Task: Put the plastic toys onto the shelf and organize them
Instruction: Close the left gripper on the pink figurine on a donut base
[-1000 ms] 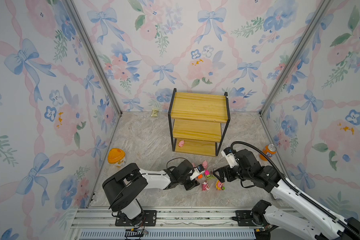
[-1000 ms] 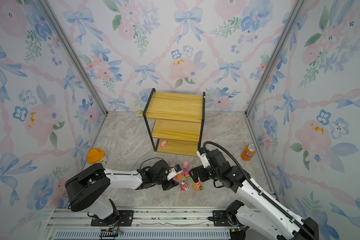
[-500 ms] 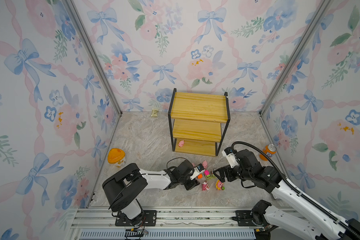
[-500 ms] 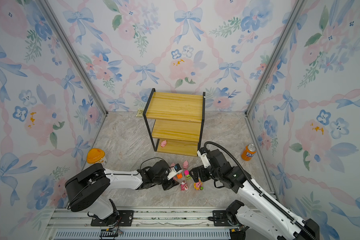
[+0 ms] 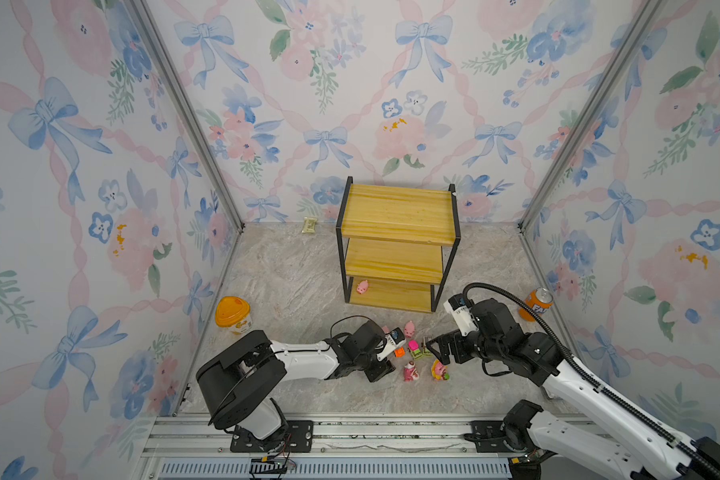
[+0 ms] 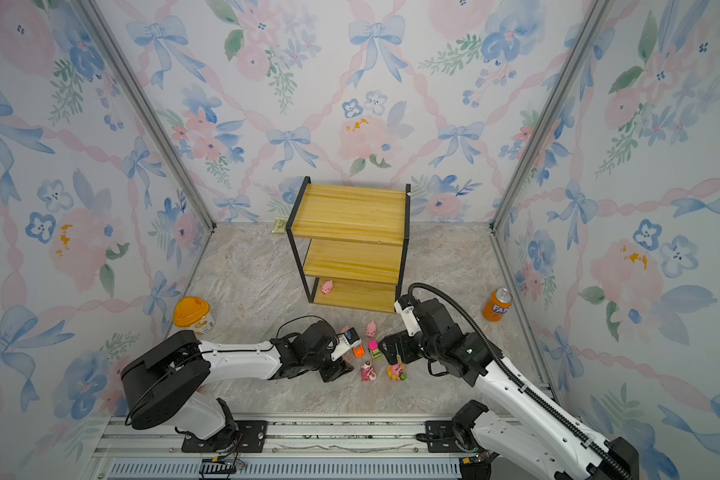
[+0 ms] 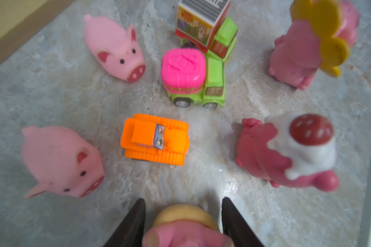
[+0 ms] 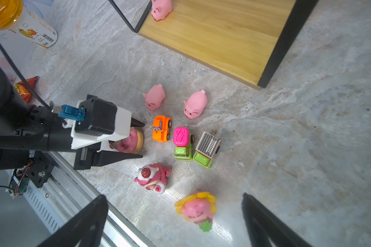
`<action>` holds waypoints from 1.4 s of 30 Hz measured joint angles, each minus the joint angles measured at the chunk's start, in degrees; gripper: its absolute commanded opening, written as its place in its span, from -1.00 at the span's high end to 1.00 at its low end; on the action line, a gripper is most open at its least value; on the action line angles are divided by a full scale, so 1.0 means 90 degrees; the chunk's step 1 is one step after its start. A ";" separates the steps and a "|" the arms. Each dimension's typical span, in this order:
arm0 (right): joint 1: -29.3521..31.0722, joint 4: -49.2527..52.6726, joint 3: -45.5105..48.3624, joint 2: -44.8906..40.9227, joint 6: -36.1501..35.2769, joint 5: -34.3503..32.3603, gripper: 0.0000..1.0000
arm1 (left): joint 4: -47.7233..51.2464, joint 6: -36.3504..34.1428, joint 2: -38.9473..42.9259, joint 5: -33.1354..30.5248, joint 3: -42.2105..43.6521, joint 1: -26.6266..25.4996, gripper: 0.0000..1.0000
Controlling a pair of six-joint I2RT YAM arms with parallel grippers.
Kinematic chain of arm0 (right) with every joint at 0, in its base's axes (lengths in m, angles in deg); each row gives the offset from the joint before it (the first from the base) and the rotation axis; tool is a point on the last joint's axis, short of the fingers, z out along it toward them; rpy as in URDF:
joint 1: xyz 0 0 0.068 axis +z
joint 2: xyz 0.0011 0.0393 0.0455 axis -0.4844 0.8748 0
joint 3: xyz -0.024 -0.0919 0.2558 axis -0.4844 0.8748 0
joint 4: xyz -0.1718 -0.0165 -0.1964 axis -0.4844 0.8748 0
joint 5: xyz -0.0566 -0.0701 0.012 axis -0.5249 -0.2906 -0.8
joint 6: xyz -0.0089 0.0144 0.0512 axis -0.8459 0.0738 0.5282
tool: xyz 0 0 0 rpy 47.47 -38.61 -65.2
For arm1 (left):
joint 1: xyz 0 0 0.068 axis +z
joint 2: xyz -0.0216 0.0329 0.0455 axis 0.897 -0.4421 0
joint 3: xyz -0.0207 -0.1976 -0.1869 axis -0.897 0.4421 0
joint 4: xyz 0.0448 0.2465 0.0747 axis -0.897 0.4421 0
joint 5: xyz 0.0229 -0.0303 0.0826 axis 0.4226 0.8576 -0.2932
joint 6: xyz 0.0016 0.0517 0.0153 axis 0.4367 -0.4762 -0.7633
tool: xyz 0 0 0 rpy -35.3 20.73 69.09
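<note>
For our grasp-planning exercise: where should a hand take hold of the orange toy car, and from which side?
Grip the orange car across its two ribbed long sides, from straight above: they look parallel, it sits upright on its wheels, and the pink-green car stands close alongside.

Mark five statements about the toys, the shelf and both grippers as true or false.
1. A pale pink pig stands on the bottom board of the shelf. True.
2. The orange car sits on the shelf's top board. False: it is on the floor among the other toys.
3. The right gripper is shut on the yellow-petalled bear figurine. False: it is wide open, and that figurine rests on the floor.
4. The left gripper has its fingers on either side of the tan-ringed bear figurine. True.
5. The orange soda can lies tipped over. False: it stands upright.
</note>
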 measured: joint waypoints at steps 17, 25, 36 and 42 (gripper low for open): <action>-0.0019 0.0192 0.0000 0.0148 0.0024 -0.0311 -1.00 | 0.1207 0.0102 0.0738 0.0109 -0.0658 0.0000 1.00; -0.0027 0.0236 0.0000 0.0204 0.0027 -0.0311 -0.99 | 0.1331 0.0112 0.0648 0.0104 -0.0656 0.0000 1.00; -0.0039 0.0308 0.0000 0.0274 0.0032 -0.0338 -0.99 | 0.1022 0.0323 0.0187 0.0124 -0.0393 0.0000 1.00; -0.0061 0.0308 0.0000 0.0274 0.0058 -0.0386 -0.99 | 0.0707 0.0505 0.0087 0.0141 -0.0352 -0.0032 1.00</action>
